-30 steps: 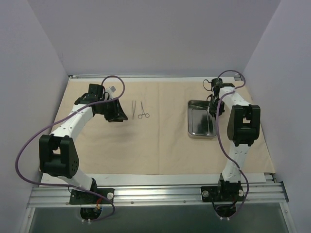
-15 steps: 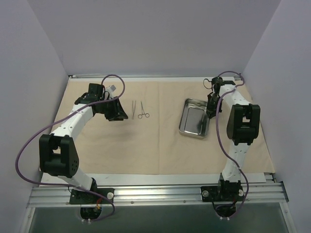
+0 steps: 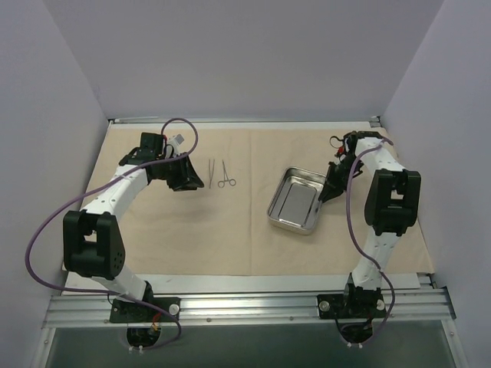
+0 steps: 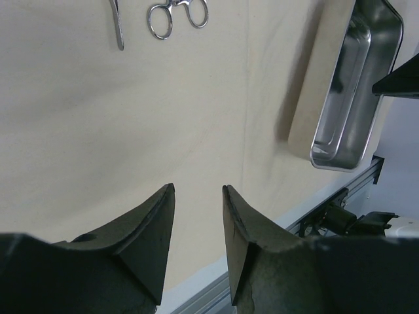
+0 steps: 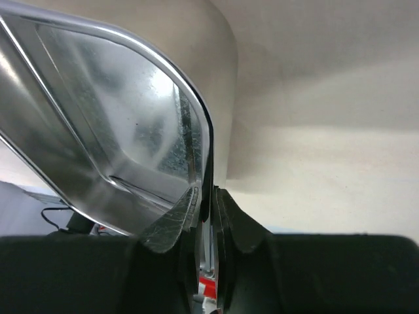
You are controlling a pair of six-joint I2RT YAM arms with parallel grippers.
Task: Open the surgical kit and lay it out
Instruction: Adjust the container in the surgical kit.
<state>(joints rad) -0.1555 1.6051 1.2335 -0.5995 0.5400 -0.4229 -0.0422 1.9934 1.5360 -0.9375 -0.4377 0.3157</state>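
left gripper [image 3: 182, 175] well left of tray [image 3: 294, 202], jaws spread, nothing in them, hovering over cloth [image 3: 230, 238]. tweezers and a ring-handled clamp [image 3: 225, 175] lying flat on cloth between it and tray. tray sits skewed, looks lifted on its right side. right gripper [image 3: 326, 190] at tray's right rim, pinching it, jaws nearly together. tip imo: move slow, thin rim grip can slip; set tray down flat, don't drag cloth into wrinkles.

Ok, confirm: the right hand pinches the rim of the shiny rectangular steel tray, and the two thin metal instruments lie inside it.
No: the two thin metal instruments lie on the beige cloth wrap, apart from the shiny rectangular steel tray, as the top view shows. The right hand does pinch its rim.
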